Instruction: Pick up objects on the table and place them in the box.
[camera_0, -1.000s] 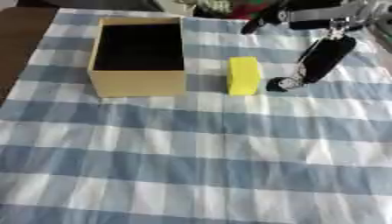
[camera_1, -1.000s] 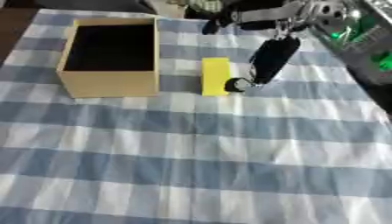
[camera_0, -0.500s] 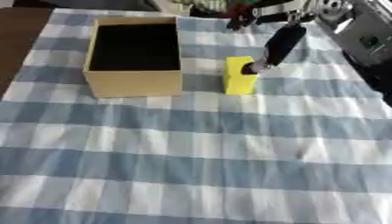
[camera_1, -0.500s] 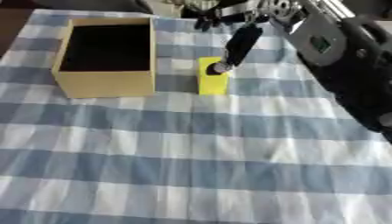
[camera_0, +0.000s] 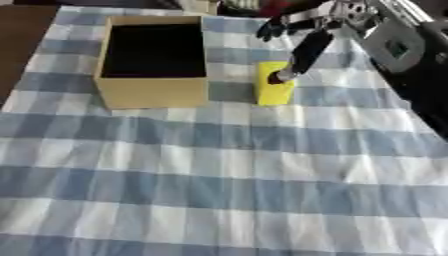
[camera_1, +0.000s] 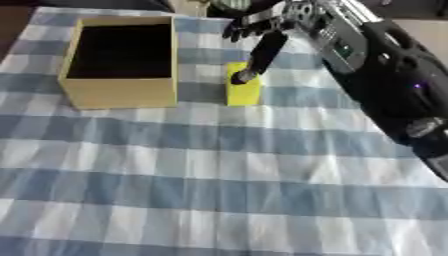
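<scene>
While the open tan box (camera_0: 153, 60) stands at the upper left on the checked cloth (camera_0: 219, 190) of the counter, a yellow block (camera_0: 275, 84) lies just right of it. From the upper right, the right hand (camera_0: 306, 35) reaches down, one straight finger above the block's top, the other fingers spread and gripping nothing.

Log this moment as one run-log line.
right hand: open, one finger above yellow rectangular block | block: on checked tablecloth, right of open cardboard box | left hand: not in view
</scene>
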